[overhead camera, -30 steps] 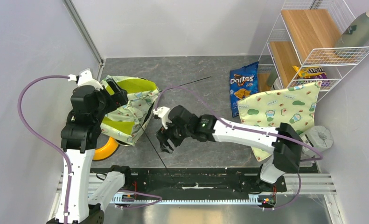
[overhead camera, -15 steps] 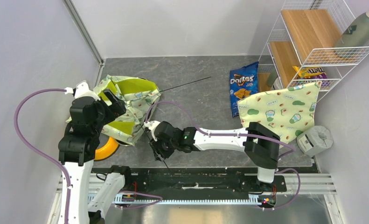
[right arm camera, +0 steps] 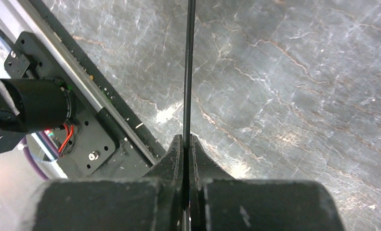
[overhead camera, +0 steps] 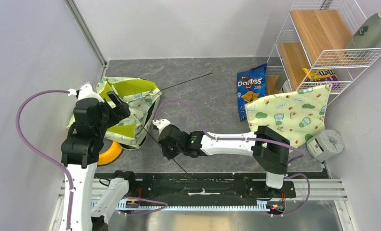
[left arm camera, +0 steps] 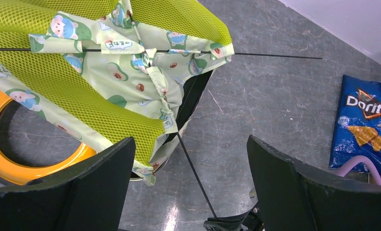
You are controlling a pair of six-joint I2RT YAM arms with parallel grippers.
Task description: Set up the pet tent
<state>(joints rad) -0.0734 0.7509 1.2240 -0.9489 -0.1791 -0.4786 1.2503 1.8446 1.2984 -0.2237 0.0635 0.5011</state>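
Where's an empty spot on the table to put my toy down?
The biggest bare patch of the table is the middle, between the pet tent and the Doritos bag. The left is crowded: tent, orange ring, and the black pole pinched by the right pincer. The right holds the avocado-print pad and wire shelf.

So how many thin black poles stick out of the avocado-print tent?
2: rear pole points mostly to the right; near pole is pinched in the right gripper. The tent may hide more.
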